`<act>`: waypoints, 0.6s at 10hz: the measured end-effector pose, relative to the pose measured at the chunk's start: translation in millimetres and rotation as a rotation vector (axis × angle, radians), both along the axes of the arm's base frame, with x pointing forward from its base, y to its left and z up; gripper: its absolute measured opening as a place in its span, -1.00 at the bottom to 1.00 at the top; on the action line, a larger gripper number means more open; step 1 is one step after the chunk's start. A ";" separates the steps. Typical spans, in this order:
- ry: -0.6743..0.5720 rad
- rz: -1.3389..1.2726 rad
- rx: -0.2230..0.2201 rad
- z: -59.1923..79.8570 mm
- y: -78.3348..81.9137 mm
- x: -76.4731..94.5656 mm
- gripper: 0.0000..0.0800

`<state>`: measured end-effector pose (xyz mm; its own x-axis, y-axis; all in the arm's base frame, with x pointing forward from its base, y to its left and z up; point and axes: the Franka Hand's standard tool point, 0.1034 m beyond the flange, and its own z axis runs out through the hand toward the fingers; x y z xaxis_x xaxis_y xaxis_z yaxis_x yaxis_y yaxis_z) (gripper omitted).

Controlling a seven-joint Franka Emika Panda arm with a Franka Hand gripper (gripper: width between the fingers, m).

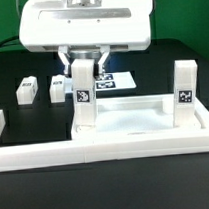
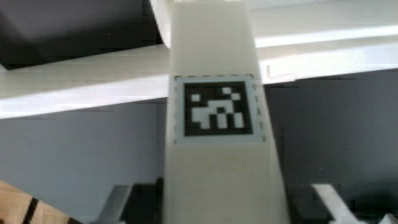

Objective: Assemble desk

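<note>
Gripping a leg block (image 1: 84, 102), the gripper (image 1: 83, 66) hangs over the tabletop's corner on the exterior view's left. Its two fingers (image 1: 69, 64) stand part open, one on each side of the block's upper end, and are closed in against its flanks. The wrist view agrees. The leg block (image 2: 217, 60) fills the gap between the fingers (image 2: 134, 205), with no space visible on either side, and its square tag faces the camera. The gripper (image 2: 222, 205) holds nothing else.

The held block stands upright at the near corner of the tabletop (image 1: 133, 113) on the exterior view's left, with its lower end at the rim. Whether that end is fully seated cannot be told.

A second leg block (image 1: 185, 88) stands upright at the opposite near corner, on the exterior view's right, free of the fingers.

Two loose leg blocks (image 1: 29, 90) lie side by side on the black table (image 1: 28, 192), off to the exterior view's left and well apart from the gripper.

The marker board (image 1: 119, 82) lies flat behind the tabletop.

The border rail (image 1: 115, 150) runs along the tabletop's near edge and appears to touch it.
</note>
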<state>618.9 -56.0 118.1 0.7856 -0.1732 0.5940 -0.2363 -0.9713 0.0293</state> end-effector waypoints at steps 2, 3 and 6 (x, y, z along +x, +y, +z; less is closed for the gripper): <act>-0.008 0.002 -0.004 0.1 0.2 0.1 -0.27; -0.008 0.002 -0.004 0.1 0.2 0.1 -0.27; -0.007 0.002 -0.005 0.1 0.1 0.1 0.48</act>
<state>619.0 -55.8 118.2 0.7816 -0.1686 0.6006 -0.2341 -0.9717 0.0319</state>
